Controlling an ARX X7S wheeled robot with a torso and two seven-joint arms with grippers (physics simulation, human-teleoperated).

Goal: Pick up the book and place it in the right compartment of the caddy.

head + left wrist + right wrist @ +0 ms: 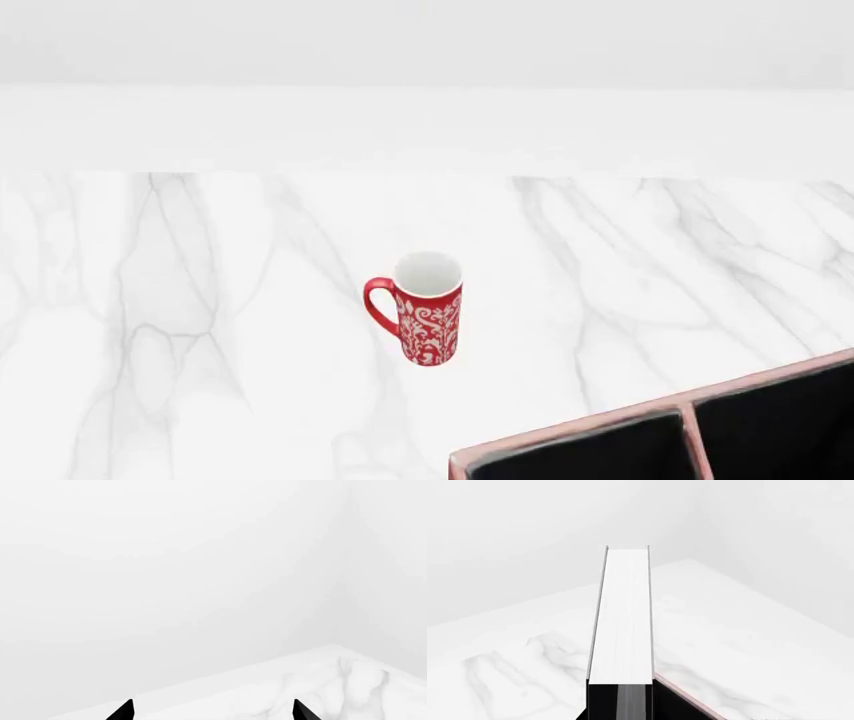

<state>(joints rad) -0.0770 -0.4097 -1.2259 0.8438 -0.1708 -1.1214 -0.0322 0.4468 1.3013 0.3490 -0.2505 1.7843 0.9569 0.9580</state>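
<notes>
The book [624,615] shows only in the right wrist view. It stands on end between my right gripper's [620,716] jaws, white page edges facing the camera, black cover at its sides. Beside its lower end runs the caddy's pale pink rim [684,695]. In the head view the caddy's corner [574,433] shows at the bottom right, with two black-lined compartments split by a divider [690,440]. My left gripper [213,712] is open and empty over the white table; only its black fingertips [123,711] show. Neither gripper appears in the head view.
A red patterned mug [427,310] stands upright on the marble table [200,300], up and to the left of the caddy. A white wall runs behind the table's far edge.
</notes>
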